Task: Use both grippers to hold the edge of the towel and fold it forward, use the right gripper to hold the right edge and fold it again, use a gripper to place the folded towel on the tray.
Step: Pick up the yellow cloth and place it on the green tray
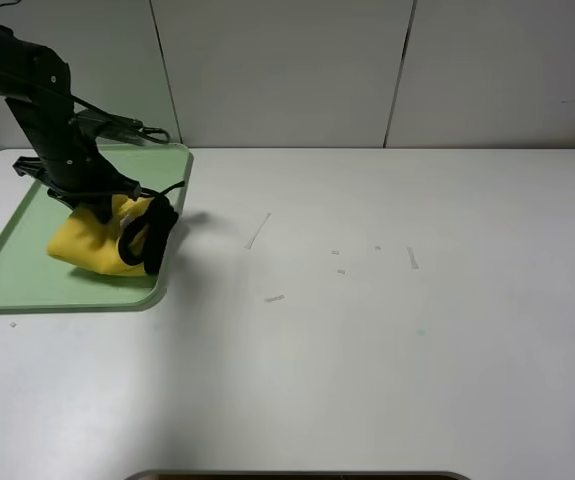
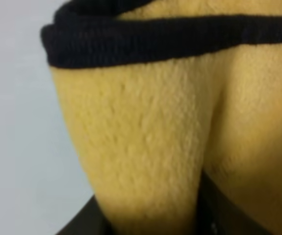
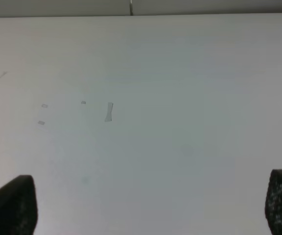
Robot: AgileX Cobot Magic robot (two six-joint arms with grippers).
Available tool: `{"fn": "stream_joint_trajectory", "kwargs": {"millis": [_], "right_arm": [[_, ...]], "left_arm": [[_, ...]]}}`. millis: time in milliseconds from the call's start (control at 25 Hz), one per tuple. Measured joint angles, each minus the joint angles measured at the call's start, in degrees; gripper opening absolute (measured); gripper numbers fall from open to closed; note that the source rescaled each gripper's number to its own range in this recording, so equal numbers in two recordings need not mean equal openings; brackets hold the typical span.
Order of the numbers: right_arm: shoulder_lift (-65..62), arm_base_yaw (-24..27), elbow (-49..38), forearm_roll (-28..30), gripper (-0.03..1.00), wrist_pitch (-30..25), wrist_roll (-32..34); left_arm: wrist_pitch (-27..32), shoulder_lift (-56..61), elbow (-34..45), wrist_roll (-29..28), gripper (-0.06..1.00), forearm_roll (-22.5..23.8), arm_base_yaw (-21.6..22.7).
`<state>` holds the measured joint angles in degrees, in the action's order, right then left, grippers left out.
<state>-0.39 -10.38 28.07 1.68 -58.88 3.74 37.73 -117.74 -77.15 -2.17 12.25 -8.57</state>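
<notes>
Yellow plush towel with black binding [image 1: 92, 245] hangs bunched just over the pale green plastic tray [image 1: 27, 285], near its right rim, pinched by the left gripper [image 1: 105, 208]. Right gripper [image 3: 150, 205] has fingers spread wide over bare white table [image 1: 387, 330].

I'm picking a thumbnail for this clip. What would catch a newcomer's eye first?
The yellow towel, bunched and black-edged, over the pale green tray at the table's left, with the left gripper holding it. In the left wrist view the plush cloth fills most of the frame. The right gripper hangs open over bare table.
</notes>
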Motion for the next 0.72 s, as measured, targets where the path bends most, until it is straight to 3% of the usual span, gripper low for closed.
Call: {"fn": "stream_joint_trajectory", "kwargs": {"millis": [360, 720], "right_arm": [[0.0, 0.0, 0.0, 0.0, 1.00, 0.0, 0.0], [0.0, 0.0, 0.0, 0.0, 1.00, 0.0, 0.0]], "left_arm": [[-0.4, 0.0, 0.0, 0.1, 0.29, 0.2, 5.0], [-1.6, 0.0, 0.0, 1.1, 0.32, 0.8, 6.5]]}}
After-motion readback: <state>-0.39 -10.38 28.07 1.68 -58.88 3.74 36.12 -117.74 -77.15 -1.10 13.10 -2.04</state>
